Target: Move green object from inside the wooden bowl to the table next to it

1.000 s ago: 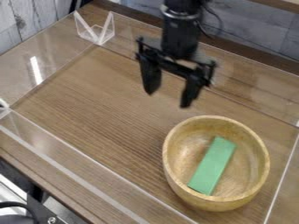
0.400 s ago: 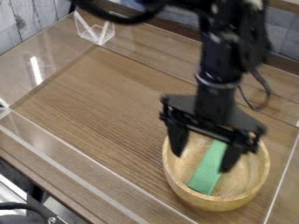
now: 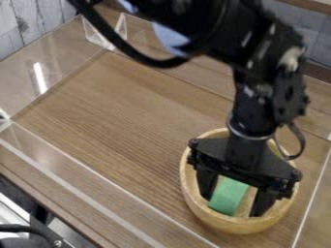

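Table (image 3: 104, 116) | wooden bowl (image 3: 195, 189) holds green object (image 3: 230, 191) | gripper (image 3: 242, 199) spread wide (straddling it, nothing gripped)

Black claw (image 3: 242, 191) pointing straight down into the wooden bowl (image 3: 196, 194), fingers spread wide — one either side of the green object (image 3: 229, 194), which lies flat on the bowl floor. Contact between fingers and block cannot be told. Bowl sits on the brown wood-grain worktop (image 3: 116, 116), near its front right corner — clear acrylic walls (image 3: 52, 165) along the edges.
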Robot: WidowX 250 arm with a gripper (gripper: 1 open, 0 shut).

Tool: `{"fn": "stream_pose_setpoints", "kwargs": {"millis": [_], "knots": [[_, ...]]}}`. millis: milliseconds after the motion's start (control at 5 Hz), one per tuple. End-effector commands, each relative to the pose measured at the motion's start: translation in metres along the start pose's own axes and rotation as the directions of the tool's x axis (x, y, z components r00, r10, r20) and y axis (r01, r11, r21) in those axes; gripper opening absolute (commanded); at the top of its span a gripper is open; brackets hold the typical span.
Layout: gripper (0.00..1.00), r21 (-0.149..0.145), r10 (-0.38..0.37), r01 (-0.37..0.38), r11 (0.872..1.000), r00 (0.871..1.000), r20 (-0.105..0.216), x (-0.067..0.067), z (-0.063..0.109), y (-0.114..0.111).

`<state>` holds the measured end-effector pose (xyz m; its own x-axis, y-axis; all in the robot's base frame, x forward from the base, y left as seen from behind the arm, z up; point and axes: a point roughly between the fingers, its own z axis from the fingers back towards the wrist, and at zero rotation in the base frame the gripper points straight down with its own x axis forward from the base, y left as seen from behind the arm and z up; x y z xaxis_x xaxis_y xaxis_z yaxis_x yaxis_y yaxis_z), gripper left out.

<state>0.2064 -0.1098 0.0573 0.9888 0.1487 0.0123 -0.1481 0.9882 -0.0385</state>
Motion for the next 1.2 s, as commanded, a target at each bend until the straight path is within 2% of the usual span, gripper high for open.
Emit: {"fn": "stream_pose_setpoints", "kwargs": {"millis": [0, 400, 600, 800, 1000], "knots": [[1.00, -0.014, -0.023, 0.023, 1.000, 0.999, 0.026, 0.008, -0.004, -0.002], [1.00, -0.005, -0.130, 0.130, 0.991, 0.991, 0.023, 0.001, -0.011, -0.003], [1.00, 0.000, -0.168, 0.168, 0.986, 0.986, 0.020, -0.002, -0.022, 0.002], [1.00, 0.011, -0.198, 0.198, 0.980, 0.980, 0.029, -0.001, -0.026, 0.008], [1.00, 0.037, -0.169, 0.168, 0.985, 0.985, 0.036, 0.009, -0.007, 0.007]]}}
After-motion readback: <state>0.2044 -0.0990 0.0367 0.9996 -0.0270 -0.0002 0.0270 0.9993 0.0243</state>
